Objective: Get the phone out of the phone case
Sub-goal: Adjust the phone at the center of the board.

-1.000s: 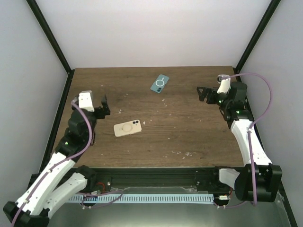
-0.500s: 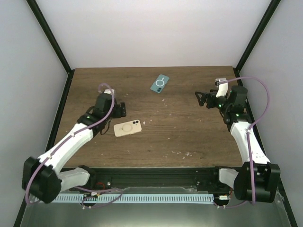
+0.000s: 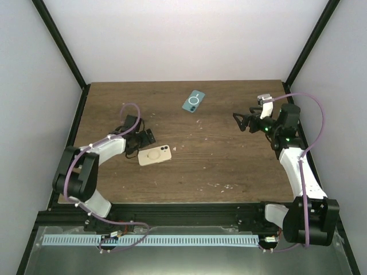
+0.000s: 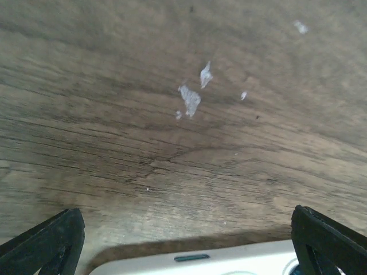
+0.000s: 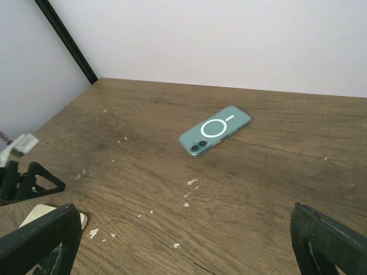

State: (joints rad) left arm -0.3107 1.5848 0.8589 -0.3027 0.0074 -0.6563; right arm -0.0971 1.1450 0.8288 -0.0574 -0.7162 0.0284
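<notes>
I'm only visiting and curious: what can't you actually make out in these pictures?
- Cream phone: left wrist view cuts off all but one edge at the frame's bottom.
- Same phone, right wrist view: mostly hidden behind a finger of the right hand.
- Teal phone: top view too small to tell case from phone.

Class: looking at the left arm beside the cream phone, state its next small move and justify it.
Probably lower the left end effector slightly around the cream phone and close. Its jaws stand open, and the wrist view shows the phone's edge lying between them, not yet gripped.
</notes>
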